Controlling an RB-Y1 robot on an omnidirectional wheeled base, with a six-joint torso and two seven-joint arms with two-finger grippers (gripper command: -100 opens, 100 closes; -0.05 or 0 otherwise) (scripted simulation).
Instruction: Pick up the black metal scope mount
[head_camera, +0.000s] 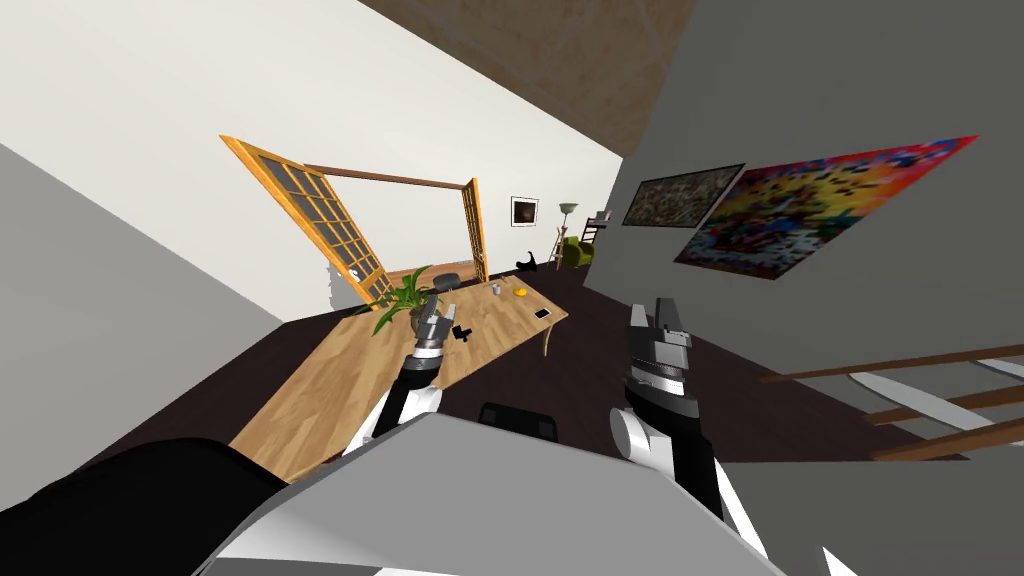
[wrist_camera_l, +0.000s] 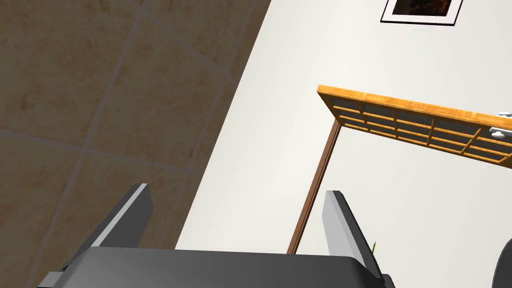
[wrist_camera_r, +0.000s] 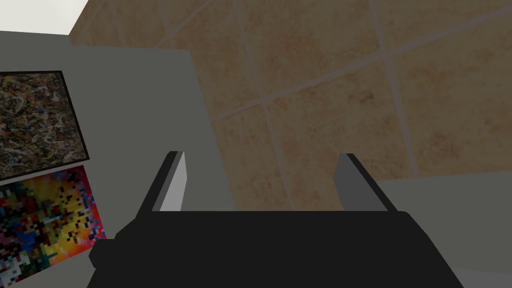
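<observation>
Black scope mount (head_camera: 461, 333) on table (head_camera: 330, 390) (off its edges), left gripper (head_camera: 430, 318) spread up in the air, right gripper (head_camera: 668, 318) spread.

Home interior — wooden table (head_camera: 330, 390), potted plant (head_camera: 400, 297), wall paintings (head_camera: 820, 205), armchair (head_camera: 577, 251), floor lamp (head_camera: 568, 210)

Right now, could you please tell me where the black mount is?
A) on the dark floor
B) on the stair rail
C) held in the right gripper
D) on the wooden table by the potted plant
D: the black mount lies on the wooden table by the potted plant; the left gripper and right gripper are open and empty.
</observation>
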